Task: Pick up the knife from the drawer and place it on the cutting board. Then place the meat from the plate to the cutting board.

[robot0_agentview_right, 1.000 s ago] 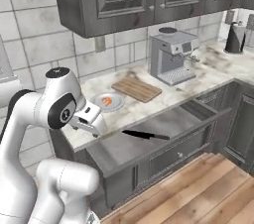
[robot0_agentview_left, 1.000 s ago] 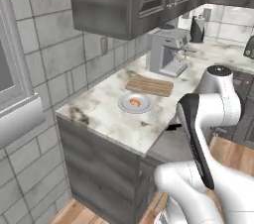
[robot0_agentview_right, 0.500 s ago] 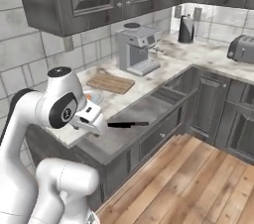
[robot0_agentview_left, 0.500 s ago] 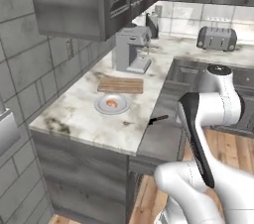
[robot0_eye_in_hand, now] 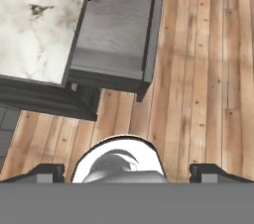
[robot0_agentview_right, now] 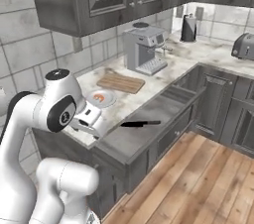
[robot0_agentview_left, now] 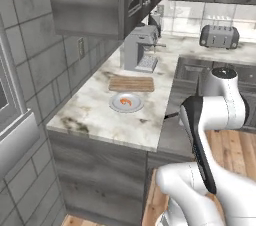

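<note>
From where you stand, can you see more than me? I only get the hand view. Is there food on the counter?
Observer: Yes, a small orange-red piece of meat lies on a round plate.
Operator: Where's the cutting board?
Observer: The cutting board lies flat on the counter just beyond the plate, with nothing on it.
Operator: Is my knife all the way in the drawer?
Observer: The knife lies flat inside the open drawer, black blade toward the robot.
Operator: What's past the board?
Observer: A grey coffee machine stands on the counter beyond the board.
</note>
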